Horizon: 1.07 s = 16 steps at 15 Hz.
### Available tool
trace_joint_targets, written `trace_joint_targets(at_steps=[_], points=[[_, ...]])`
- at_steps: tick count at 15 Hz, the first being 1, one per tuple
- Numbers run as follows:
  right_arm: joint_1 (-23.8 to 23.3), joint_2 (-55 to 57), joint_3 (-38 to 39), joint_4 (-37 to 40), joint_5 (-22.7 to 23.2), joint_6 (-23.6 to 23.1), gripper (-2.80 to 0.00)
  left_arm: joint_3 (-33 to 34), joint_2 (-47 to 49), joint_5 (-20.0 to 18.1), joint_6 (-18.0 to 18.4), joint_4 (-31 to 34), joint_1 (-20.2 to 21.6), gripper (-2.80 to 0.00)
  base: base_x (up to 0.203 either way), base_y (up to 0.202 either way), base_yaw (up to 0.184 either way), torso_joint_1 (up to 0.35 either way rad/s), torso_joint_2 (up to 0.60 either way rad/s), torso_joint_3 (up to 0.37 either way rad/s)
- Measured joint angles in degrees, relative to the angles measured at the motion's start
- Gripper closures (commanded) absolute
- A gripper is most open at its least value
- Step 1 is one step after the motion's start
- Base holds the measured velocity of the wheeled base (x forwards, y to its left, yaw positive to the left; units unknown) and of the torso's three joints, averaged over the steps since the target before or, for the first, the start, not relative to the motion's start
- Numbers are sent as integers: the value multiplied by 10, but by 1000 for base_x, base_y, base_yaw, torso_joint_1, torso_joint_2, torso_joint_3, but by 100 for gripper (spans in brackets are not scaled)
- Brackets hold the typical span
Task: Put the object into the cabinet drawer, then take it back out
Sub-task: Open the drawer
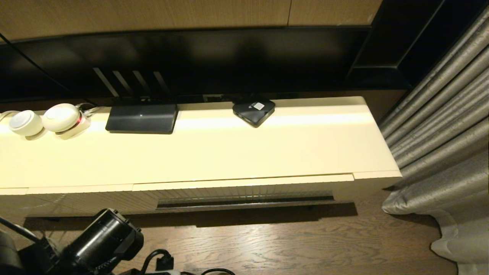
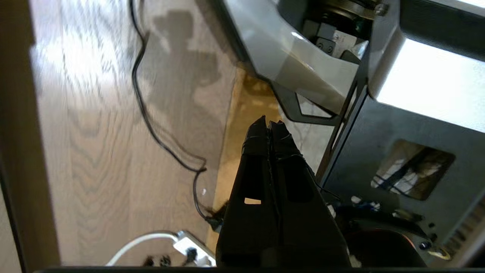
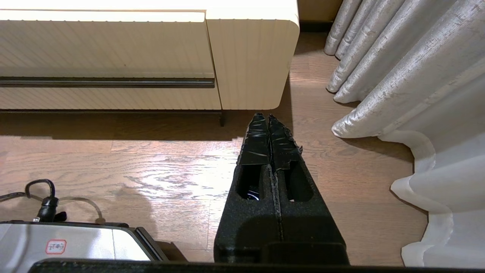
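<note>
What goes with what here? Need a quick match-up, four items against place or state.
Things:
1. flat black rectangular router
2. small black square box
3. wide ribbed cream drawer
4. grey pleated curtain

Place or state:
A. hangs at the cabinet's right end, pooling on the wooden floor
B. closed, flush with the cabinet front
C. on the cabinet top near its back edge, about mid-length
D. on the cabinet top, beside the two round white devices

Pairs: 1-D, 2-C, 3-B, 4-A
</note>
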Motion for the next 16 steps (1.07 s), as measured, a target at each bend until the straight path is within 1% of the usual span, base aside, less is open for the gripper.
trace_joint_targets(at_steps=[2,4,5,6,7,8,10,11,13,16], points=[[0,0,0,0,0,0,0,28,17,5,-1,-59,-16,0,0,0,0,0,0,0],[0,0,0,0,0,0,0,63,45,28,-1,-150,-23,0,0,0,0,0,0,0],[0,0,0,0,0,0,0,82,60,42,-1,-206,-25,0,0,0,0,0,0,0],[0,0,0,0,0,0,0,102,75,52,-1,-258,-26,0,0,0,0,0,0,0],[0,0,0,0,0,0,0,114,86,56,-2,-294,-26,0,0,0,0,0,0,0],[0,0,0,0,0,0,0,123,95,57,-2,-312,-27,0,0,0,0,0,0,0],[0,0,0,0,0,0,0,138,105,59,-2,-324,-27,0,0,0,0,0,0,0],[0,0,0,0,0,0,0,143,108,70,-2,-327,-27,0,0,0,0,0,0,0],[0,0,0,0,0,0,0,144,110,108,3,-329,-27,0,0,0,0,0,0,0],[0,0,0,0,0,0,0,137,94,132,21,-323,-28,0,0,0,0,0,0,0]])
